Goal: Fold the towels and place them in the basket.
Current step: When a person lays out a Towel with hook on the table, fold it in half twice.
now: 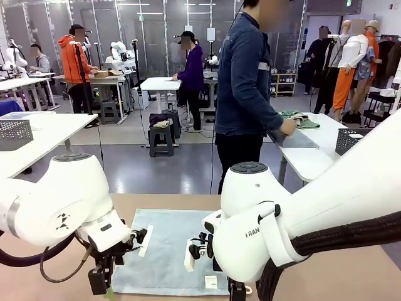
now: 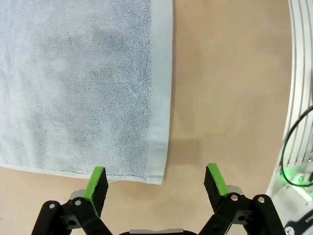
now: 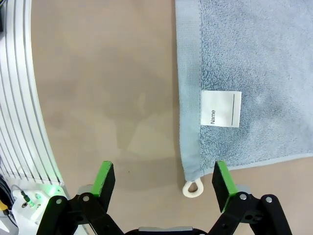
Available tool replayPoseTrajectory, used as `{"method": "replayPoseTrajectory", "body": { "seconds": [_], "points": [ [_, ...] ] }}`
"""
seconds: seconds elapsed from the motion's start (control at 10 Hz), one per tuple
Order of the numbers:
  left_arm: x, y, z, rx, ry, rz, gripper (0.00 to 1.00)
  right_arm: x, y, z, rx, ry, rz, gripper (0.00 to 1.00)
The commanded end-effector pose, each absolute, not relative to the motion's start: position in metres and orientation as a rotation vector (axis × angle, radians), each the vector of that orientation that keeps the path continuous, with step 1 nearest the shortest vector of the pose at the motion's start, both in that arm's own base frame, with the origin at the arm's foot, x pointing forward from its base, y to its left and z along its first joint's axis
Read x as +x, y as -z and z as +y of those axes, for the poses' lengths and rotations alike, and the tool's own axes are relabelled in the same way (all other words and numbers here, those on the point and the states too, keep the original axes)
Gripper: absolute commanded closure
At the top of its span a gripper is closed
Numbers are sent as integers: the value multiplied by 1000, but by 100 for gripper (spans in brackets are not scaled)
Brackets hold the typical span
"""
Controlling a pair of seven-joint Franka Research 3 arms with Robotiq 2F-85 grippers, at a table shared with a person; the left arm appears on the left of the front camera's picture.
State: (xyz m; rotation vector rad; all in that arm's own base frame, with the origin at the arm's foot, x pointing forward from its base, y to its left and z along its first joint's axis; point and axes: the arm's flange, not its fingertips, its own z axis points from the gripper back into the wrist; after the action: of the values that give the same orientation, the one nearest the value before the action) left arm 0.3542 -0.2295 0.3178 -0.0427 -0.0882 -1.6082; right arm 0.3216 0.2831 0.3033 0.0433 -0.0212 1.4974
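A pale blue-grey towel (image 1: 166,248) lies spread flat on the tan table between my two arms. My left gripper (image 2: 156,178) hangs open just above one near corner of this towel (image 2: 78,88); in the front view the left gripper (image 1: 102,283) is at the towel's near left edge. At the other near corner my right gripper (image 3: 164,174) is also open, over the towel (image 3: 259,63) and its white hanging loop (image 3: 191,188) and white label (image 3: 221,108). A green towel (image 1: 301,119) lies on the side table at the right. The dark mesh basket (image 1: 351,141) stands on that same table.
A person (image 1: 244,81) stands at the far side, turned toward the right side table (image 1: 313,163), one hand on a grey flat item there. A paler mesh basket (image 1: 14,133) sits on the left side table. Bare tan tabletop surrounds the spread towel.
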Motion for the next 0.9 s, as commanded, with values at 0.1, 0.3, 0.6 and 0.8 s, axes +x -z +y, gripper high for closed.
{"method": "replayPoseTrajectory", "body": {
  "seconds": [0.1,0.3,0.6,0.8],
  "points": [
    [294,-285,-191,-68,1611,-55,0,321,-304,284,45,-1499,-18,0],
    [287,-281,-189,-44,1625,-56,0,321,-304,284,45,-1499,-18,0],
    [352,-299,-229,-59,1610,-40,0,321,-304,284,45,-1499,-18,0],
    [352,-299,-229,-59,1610,-40,0,321,-304,284,45,-1499,-18,0]
  ]
}}
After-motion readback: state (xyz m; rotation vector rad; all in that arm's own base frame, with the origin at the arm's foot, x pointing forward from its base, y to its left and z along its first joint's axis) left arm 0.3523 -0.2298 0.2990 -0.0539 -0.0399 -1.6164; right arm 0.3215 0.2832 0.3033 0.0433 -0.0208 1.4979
